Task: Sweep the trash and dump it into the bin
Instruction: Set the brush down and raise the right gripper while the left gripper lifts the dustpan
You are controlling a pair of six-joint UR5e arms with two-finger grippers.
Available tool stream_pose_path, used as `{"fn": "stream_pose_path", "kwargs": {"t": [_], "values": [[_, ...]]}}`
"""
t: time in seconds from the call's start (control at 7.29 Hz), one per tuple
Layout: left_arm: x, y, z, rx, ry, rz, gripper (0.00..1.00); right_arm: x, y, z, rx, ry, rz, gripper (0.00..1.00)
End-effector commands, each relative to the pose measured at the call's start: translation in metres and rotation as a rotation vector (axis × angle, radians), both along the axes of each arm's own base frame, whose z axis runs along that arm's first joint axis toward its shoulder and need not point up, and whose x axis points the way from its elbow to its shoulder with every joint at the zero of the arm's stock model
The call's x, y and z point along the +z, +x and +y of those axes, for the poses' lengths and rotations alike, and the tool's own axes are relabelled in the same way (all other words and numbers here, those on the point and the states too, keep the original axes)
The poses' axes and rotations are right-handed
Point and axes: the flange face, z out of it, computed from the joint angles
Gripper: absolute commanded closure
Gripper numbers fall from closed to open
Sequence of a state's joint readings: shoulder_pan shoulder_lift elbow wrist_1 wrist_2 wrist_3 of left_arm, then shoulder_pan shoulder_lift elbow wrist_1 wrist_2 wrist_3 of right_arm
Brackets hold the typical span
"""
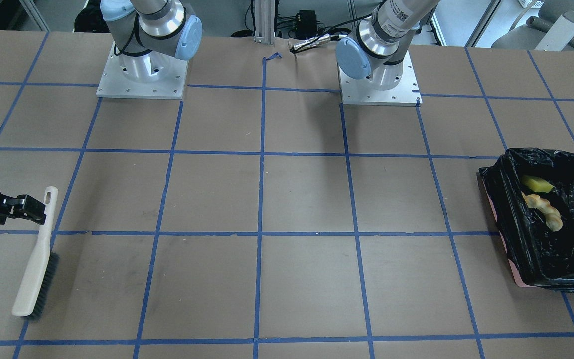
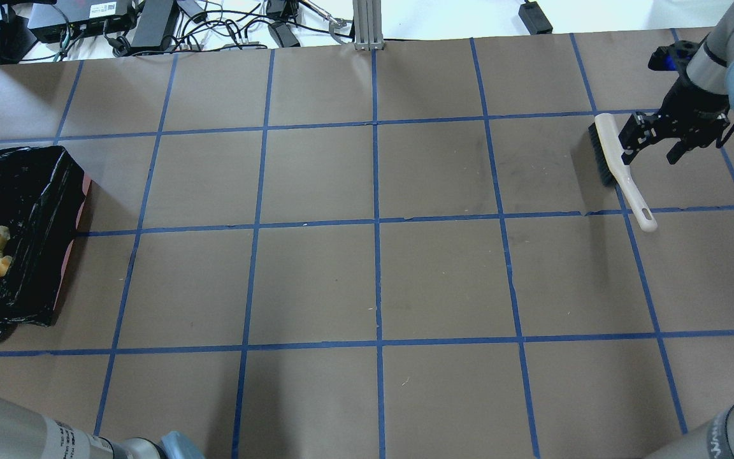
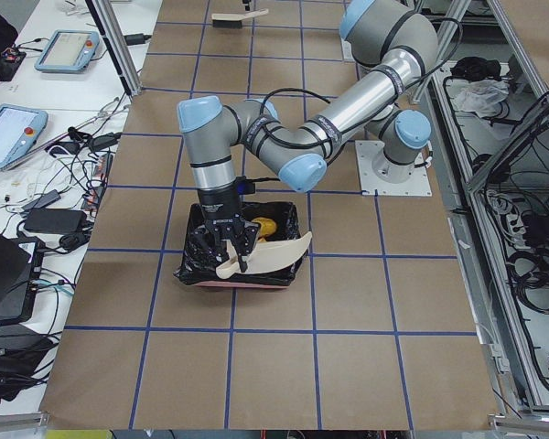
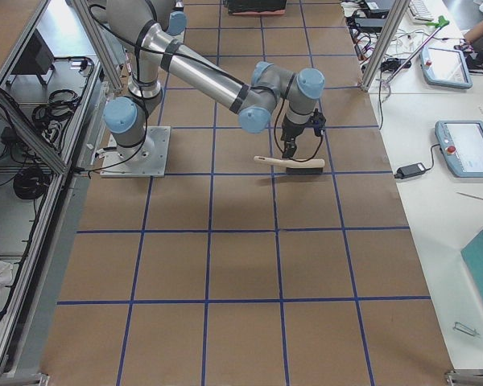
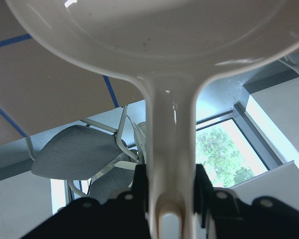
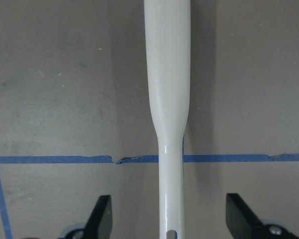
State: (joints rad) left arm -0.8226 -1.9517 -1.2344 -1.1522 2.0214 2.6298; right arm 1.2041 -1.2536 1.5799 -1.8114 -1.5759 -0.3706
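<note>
Left tool (image 5: 172, 191) is clamped tight on the handle of the beige dustpan (image 5: 164, 35), fingers (image 5: 202, 185) pressed on both sides of it. The pan is held up over the bin (image 1: 501, 199) at the robot's left end of the surface (image 1: 307, 199). Right tool (image 6: 172, 219) is spread wide, one finger either side of the white brush (image 6: 167, 99) handle & clear of it, gripping nothing. The brush lies on the surface at the robot's right end, dark bristles along one long edge. Trash (image 1: 548, 217) sits inside the bin on the crinkled black liner: yellow-green sponge wedge (image 1: 536, 184) just beside the pale cream curved slice (image 1: 541, 204). Can't pick out the brown lump from here. Bin's pinkish wall shows only as a thin strip under the bag. As for writing, there's a white label (image 1: 399, 12) w/ a QR-type code on the left arm near its base, print too small to read. Another label sits on the arm at the bottom left of the overhead view, also unreadable.
</note>
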Motion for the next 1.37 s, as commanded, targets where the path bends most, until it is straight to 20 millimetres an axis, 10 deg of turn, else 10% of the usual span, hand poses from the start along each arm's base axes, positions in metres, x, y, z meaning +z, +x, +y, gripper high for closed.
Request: {"fn": "stream_pose_path", "kwargs": {"t": [0.0,0.27,0.55,0.96,1.24], "values": [[0.019,-0.038,0.002,-0.039,-0.113,0.216,1.0,0.09,0.051,0.002,0.062,-0.047,0.017,0.17],[0.027,-0.114,-0.012,0.006,-0.153,0.385,1.0,0.145,0.128,0.021,0.118,-0.071,0.015,0.3],[-0.002,-0.152,-0.032,0.006,-0.137,0.462,1.0,0.172,0.207,0.048,0.1,-0.104,-0.013,0.0],[-0.081,-0.295,-0.069,0.073,-0.157,0.524,1.0,0.174,0.216,0.062,0.135,-0.093,0.017,0.0],[-0.161,-0.312,-0.085,0.079,-0.2,0.533,1.0,0.179,0.213,0.062,0.128,-0.113,-0.001,0.0]]}}
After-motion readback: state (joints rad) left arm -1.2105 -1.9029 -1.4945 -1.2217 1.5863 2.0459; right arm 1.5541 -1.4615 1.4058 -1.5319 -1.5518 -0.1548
